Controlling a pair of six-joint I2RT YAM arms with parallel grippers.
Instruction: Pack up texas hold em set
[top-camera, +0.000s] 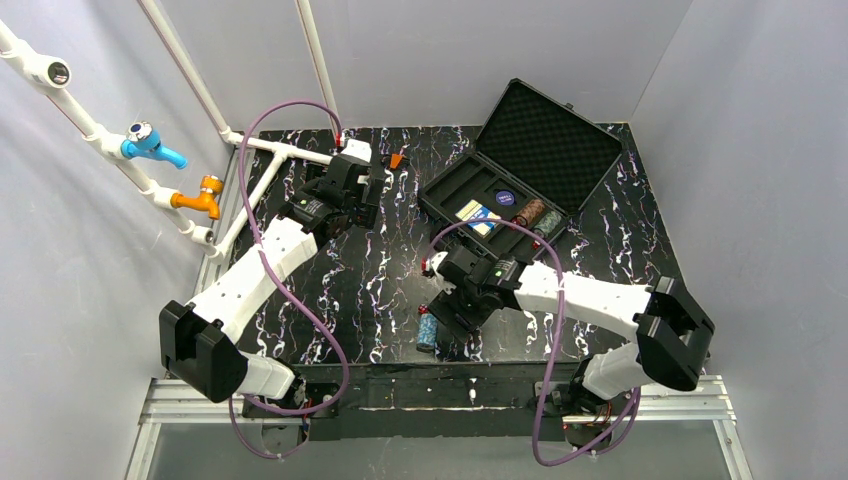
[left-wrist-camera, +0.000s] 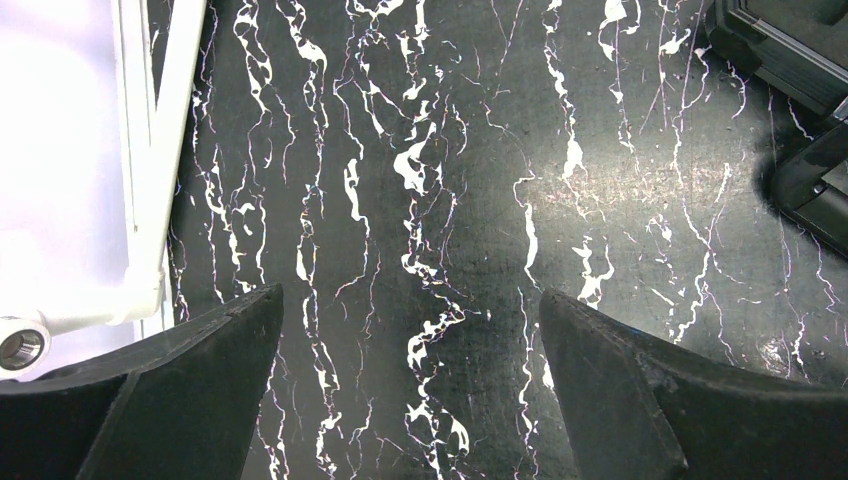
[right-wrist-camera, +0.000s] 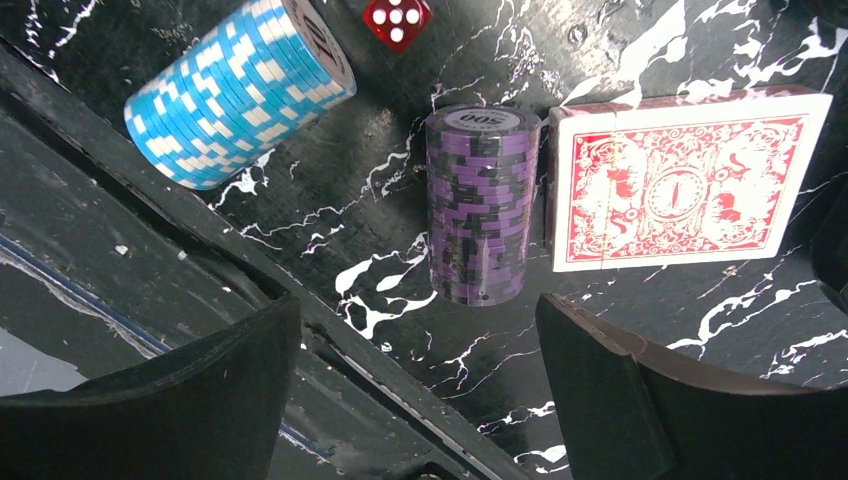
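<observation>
The black case (top-camera: 452, 196) lies open at the back right, its foam-lined lid (top-camera: 550, 135) tipped back. Inside are a blue card deck (top-camera: 478, 217) and chip stacks (top-camera: 531, 212). My right gripper (right-wrist-camera: 420, 370) is open and holds nothing, low over the table's near edge. Just beyond its fingers, a purple chip stack (right-wrist-camera: 482, 205) lies on its side against a red-backed card deck (right-wrist-camera: 680, 180). Farther off lie a blue chip stack (right-wrist-camera: 240, 95) (top-camera: 428, 330) and a red die (right-wrist-camera: 397, 20). My left gripper (left-wrist-camera: 412, 380) (top-camera: 352, 190) is open and holds nothing, over bare table left of the case (left-wrist-camera: 790, 50).
White pipes (top-camera: 280, 150) (left-wrist-camera: 150, 150) border the table's back left, with blue (top-camera: 150, 142) and orange (top-camera: 200, 197) fittings on the wall rail. A small orange piece (top-camera: 397, 160) sits by the left gripper. The table's front edge (right-wrist-camera: 330, 330) runs diagonally under my right fingers.
</observation>
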